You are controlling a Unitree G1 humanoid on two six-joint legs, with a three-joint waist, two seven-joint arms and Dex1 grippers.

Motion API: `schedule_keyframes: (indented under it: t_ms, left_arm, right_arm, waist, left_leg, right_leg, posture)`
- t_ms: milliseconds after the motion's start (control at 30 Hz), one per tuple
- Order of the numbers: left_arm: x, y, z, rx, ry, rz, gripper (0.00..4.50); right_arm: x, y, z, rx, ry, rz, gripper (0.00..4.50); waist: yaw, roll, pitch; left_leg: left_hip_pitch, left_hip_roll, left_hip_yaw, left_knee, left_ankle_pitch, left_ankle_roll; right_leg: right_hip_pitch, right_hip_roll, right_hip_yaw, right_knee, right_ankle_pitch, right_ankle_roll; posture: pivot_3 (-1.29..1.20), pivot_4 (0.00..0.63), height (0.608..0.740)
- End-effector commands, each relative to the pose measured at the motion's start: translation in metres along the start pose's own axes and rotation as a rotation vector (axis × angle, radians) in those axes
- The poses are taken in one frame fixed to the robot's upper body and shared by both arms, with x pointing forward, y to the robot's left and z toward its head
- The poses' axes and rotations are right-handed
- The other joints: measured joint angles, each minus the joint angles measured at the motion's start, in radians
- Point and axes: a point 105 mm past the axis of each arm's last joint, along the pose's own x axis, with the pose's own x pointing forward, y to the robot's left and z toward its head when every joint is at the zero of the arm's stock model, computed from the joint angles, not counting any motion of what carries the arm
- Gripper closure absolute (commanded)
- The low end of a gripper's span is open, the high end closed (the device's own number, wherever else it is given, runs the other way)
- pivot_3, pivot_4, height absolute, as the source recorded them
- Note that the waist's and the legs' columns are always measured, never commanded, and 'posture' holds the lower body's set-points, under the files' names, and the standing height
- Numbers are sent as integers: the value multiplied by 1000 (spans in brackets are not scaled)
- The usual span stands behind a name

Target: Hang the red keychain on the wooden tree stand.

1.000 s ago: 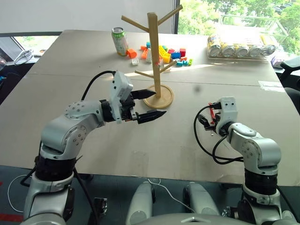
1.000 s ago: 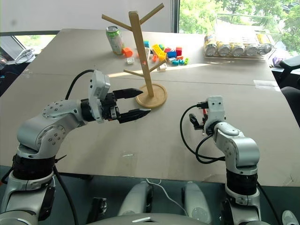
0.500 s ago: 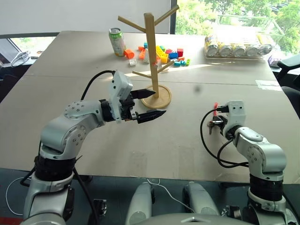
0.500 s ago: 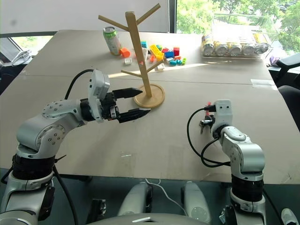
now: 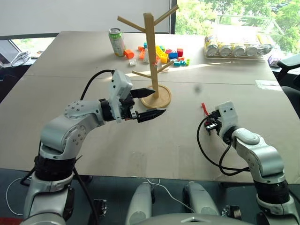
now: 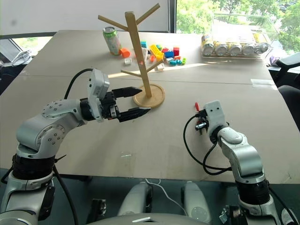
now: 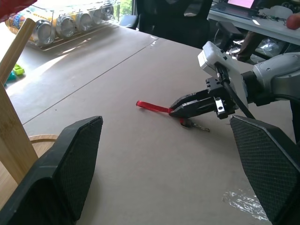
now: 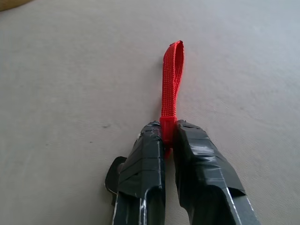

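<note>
Bare table (image 5: 187,136) lies open between my right gripper (image 5: 209,123) and the stand (image 5: 153,56). My left gripper (image 5: 152,103), fingers apart, hangs just in front of the stand's base. Blocks (image 5: 164,54) and a can (image 5: 118,41) crowd behind the stand.

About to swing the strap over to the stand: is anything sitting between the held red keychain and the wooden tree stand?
Nothing visible on the table between them. The right end effector is shut on the red keychain; bare tabletop leads to the wooden tree stand. The left end effector hovers open beside the stand's base.
</note>
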Motion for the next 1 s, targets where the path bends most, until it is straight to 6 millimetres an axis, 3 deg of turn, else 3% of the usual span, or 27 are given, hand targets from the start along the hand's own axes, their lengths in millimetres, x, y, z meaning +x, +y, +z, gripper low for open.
schedule_keyframes:
  t_ms: [33, 667, 1000]
  left_arm:
    - [-7, -7, 15, 53, -46, -4, 0]
    - [-18, -9, 22, -14, -140, 64, 0]
    - [-25, -9, 31, -73, -218, 120, 0]
  right_arm:
    - [-14, 4, 29, -152, -175, 29, 4475]
    - [-42, 14, 76, -498, -562, 19, 4475]
    - [-53, 22, 112, -743, -803, -54, 4475]
  waist:
    - [1, -1, 1]
    - [3, -4, 2]
    - [3, -5, 3]
  left_leg:
    - [0, 0, 0, 0, 0, 0]
    - [-1, 0, 0, 1, 0, 0]
    - [0, 0, 0, 2, 0, 0]
  right_leg:
    - [0, 0, 0, 0, 0, 0]
    - [0, -1, 0, 0, 0, 0]
    - [0, -1, 0, 1, 0, 0]
  posture:
    - [0, 150, 740]
    - [0, 150, 740]
    - [0, 150, 740]
